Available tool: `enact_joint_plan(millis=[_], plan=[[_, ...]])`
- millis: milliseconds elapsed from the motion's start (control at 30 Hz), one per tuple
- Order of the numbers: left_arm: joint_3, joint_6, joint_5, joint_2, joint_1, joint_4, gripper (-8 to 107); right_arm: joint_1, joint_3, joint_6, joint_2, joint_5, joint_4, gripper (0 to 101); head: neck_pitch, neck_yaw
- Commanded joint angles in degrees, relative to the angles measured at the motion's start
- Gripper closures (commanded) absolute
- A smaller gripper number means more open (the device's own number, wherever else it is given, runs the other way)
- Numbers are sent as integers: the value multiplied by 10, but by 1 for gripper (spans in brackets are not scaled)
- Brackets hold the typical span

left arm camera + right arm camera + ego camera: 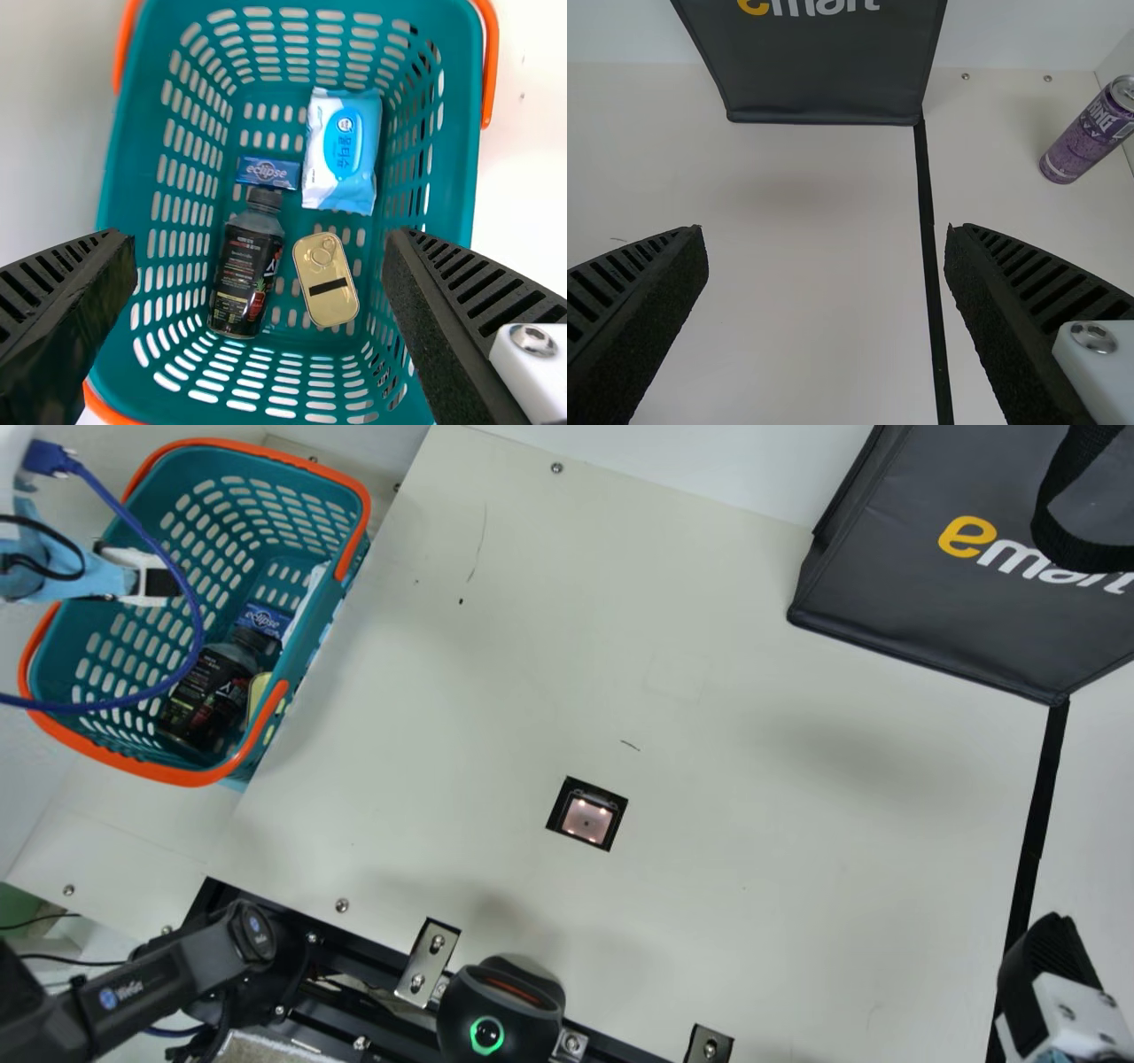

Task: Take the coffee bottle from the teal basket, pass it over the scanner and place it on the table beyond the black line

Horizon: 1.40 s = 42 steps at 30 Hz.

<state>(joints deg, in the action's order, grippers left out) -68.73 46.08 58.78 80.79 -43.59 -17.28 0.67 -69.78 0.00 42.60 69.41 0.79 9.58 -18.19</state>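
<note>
Left claw (162, 583) spread over the teal basket (128, 177). I see the coffee bottle (246, 279) lying inside, beside a gold tin (326, 279), its cap near a blue box (268, 173). My right claw (1050, 961), also spread, is above the worktop (797, 868) near the black line (927, 204). Scanner (586, 820): between basket and line.

We see the coffee bottle (246, 270) in the basket (124, 195) below our left gripper (161, 584), the bag (895, 593) beyond our right gripper (1047, 957).
</note>
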Motion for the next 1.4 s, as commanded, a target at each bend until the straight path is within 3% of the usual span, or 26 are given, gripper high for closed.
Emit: enact_joint_plan(millis=[0,867,1367], plan=[[-2,3,-2,20,9,6,9,0,0,0,0,0,0,6,-17,-2],[-51,-11,-89,246,105,84,9,0,0,0,0,0,0,6,-17,-2],[-86,-22,-95,318,123,101,9,0,0,0,0,0,0,6,-17,-2]])
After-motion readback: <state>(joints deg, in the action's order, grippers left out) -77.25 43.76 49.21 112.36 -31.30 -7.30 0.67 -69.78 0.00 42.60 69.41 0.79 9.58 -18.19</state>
